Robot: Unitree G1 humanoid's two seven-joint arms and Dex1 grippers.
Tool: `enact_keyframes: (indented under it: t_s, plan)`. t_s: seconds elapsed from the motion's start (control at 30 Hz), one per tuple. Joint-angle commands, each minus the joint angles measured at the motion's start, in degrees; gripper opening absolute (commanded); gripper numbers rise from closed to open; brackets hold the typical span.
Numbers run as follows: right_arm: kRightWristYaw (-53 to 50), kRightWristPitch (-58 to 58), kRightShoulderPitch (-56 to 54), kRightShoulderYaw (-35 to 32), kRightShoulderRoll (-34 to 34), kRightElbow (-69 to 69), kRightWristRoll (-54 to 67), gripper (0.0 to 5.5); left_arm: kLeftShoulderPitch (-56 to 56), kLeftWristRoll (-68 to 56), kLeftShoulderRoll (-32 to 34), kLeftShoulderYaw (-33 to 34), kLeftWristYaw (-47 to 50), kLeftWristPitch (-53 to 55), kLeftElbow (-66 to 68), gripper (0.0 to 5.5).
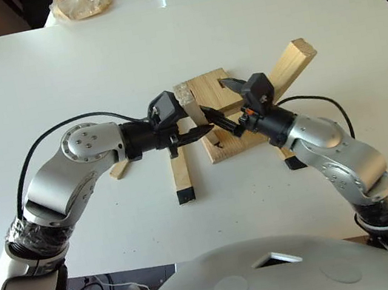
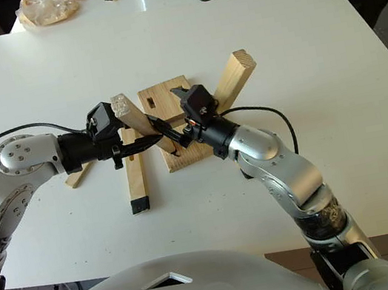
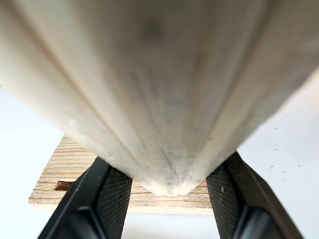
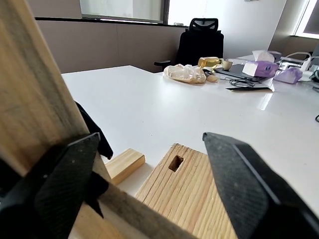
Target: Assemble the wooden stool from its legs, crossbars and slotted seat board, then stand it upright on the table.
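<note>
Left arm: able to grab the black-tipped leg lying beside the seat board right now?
Probably not yet: the left gripper has its jaws shut on another wooden piece. The black-tipped leg itself lies uncovered close by.

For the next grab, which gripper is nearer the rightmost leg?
Right. The right gripper sits just left of the rightmost leg; the left gripper is farther left, holding another leg.

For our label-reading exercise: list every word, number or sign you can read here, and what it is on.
No text can be read.
Seat board and leg: bare wood, no print seen.
Purple box: any print is too small to read.
</note>
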Motion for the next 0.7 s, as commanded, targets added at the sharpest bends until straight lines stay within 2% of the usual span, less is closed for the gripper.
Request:
enact_keyframes:
  t_s: [0.03, 0.1, 0.2, 0.37, 0.47, 0.6, 0.7]
  plan:
    - [2.5, 3.8, 5.2, 4.9, -4.6, 9.0, -6.2, 3.81, 2.5, 5.1, 3.7, -3.8, -1.3, 6.2, 2.1, 2.03]
    - [3.9, 2.5, 5.1, 3.7, -4.9, 7.4, -5.6, 3.81, 3.2, 5.2, 4.0, -3.7, -1.4, 6.0, 2.0, 2.03]
    - [6.1, -0.7, 2.3, -2.6, -2.2, 0.4, 1.2, 3.81, 4.7, 6.1, 4.2, -4.3, -1.2, 5.5, 2.1, 2.03]
    - [5.2, 2.8, -11.6, -17.6, 2.2, -10.4, 25.9, 3.81, 6.8, 7.7, 3.7, -5.1, -0.7, 4.8, 4.7, 2.03]
    - [1.2, 3.6, -20.5, -27.7, 0.1, -8.4, 36.4, 3.81, 8.3, 8.5, 3.5, -5.2, 0.1, 4.0, 6.2, 2.03]
    - [-1.8, 1.0, -24.5, -37.0, -6.3, 2.4, 28.3, 3.81, 9.8, 8.3, 3.3, -5.3, 1.0, 4.1, 5.5, 2.03]
    - [-4.3, -7.4, -20.7, -33.7, -14.1, 17.7, 6.5, 3.81, 9.5, 8.0, 3.3, -5.3, 1.1, 4.5, 5.3, 2.03]
